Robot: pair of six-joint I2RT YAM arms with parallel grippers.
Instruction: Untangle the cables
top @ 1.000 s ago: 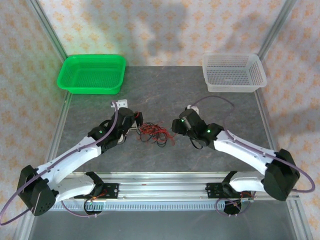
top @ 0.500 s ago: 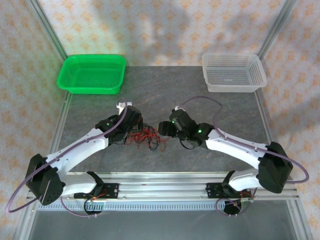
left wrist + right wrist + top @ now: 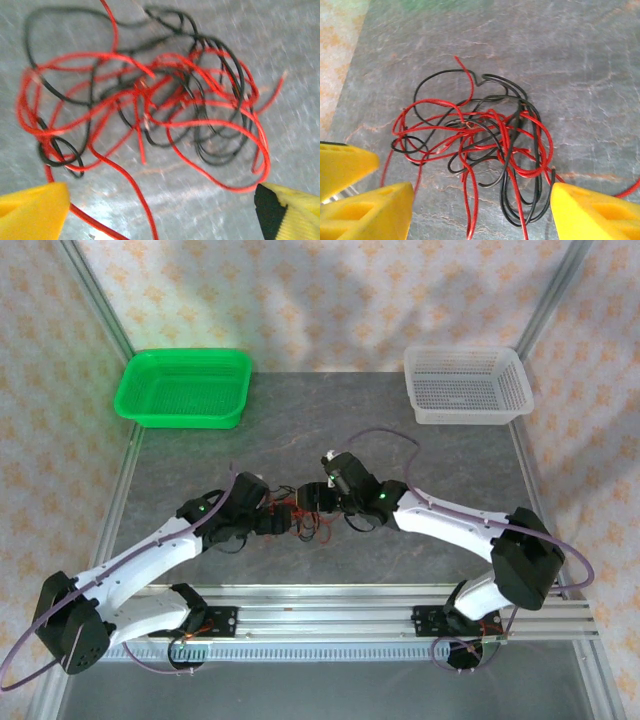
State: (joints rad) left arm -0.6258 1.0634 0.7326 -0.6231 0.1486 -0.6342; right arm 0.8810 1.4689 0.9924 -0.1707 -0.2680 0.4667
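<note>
The cables [image 3: 300, 515] are a small tangle of thin red and black wires lying on the grey table [image 3: 330, 430], at its middle front. My left gripper [image 3: 277, 523] comes at the tangle from the left, and my right gripper [image 3: 312, 498] hangs over its right and far side. In the left wrist view the cables [image 3: 140, 82] spread out ahead of the open left gripper [image 3: 160, 215], whose yellow fingertips [image 3: 30, 212] hold nothing. In the right wrist view the cables [image 3: 470, 125] lie partly between the yellow fingers [image 3: 595, 215] of the open right gripper [image 3: 482, 215], with nothing pinched.
A green basket [image 3: 183, 387] stands at the back left and a white mesh basket [image 3: 467, 385] at the back right. A metal rail [image 3: 330, 620] runs along the near edge by the arm bases. Patterned walls close in the back and sides.
Both grippers have closed in on the tangle from either side. The right one has moved left over it. The left one has opened wider.
</note>
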